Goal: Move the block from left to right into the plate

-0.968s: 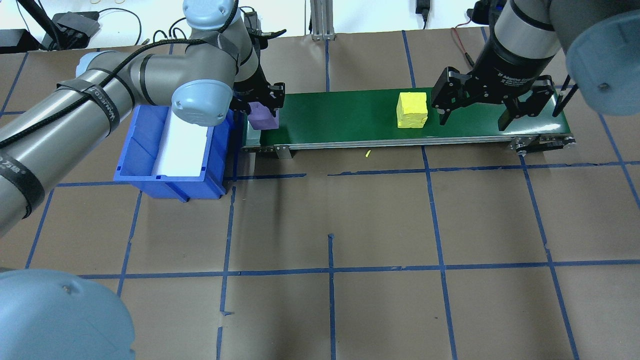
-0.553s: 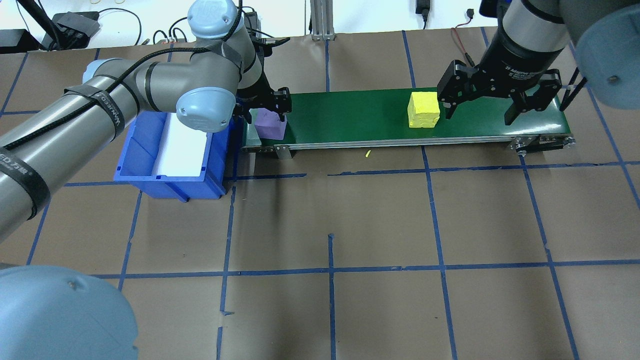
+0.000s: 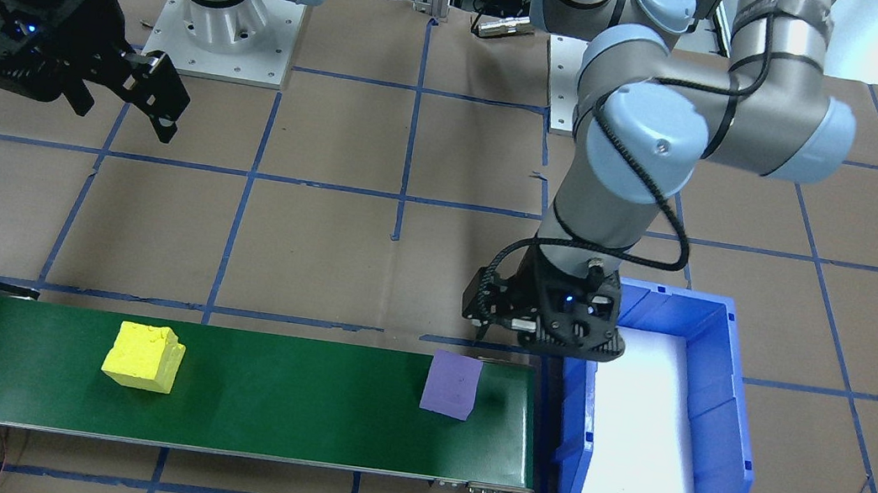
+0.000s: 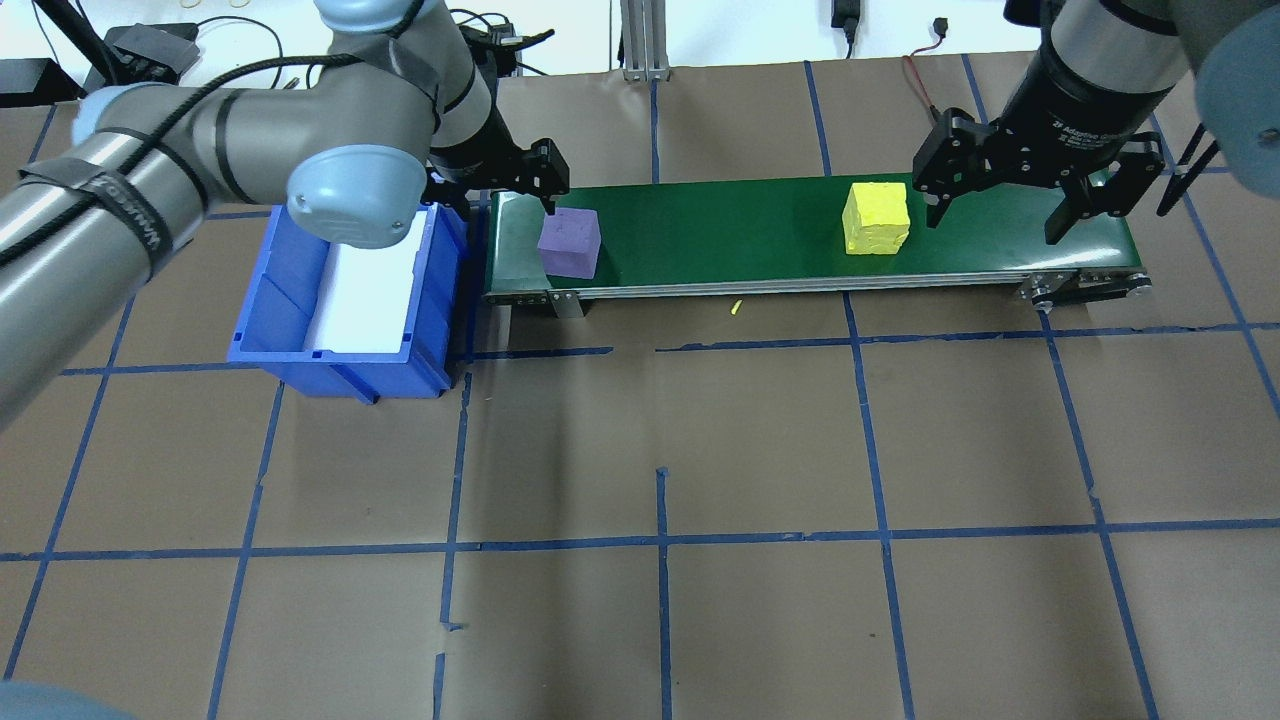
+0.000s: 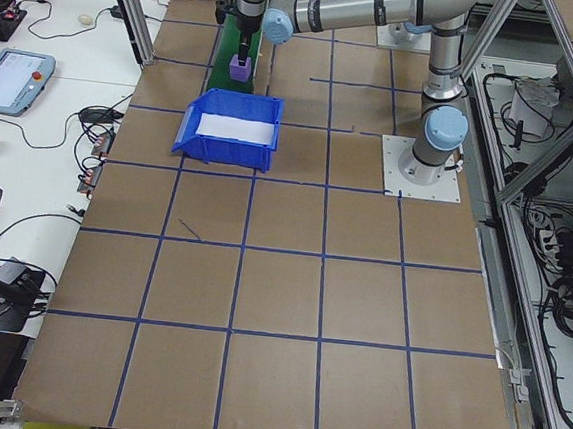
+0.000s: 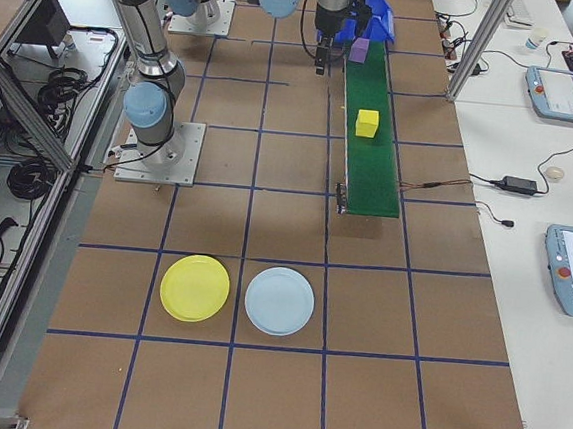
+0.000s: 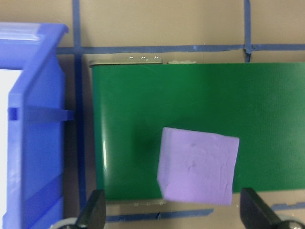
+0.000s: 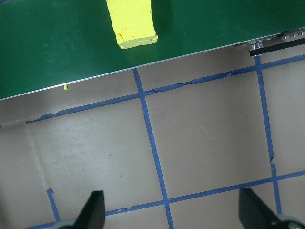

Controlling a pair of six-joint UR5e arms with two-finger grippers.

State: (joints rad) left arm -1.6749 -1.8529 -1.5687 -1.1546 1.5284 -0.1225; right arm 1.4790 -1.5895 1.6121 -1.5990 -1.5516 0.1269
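I see a long green belt on my brown counter, which has blue tape lines. A blue bin with a white inside sits at one end of the belt. A light blue plate lies on the counter far from it.

I count two blocks on my one green conveyor belt: a purple block and a yellow block. One blue bin sits beside the belt. There are two round plates (seen fully only from the right-side camera): a yellow plate and a pale blue plate.
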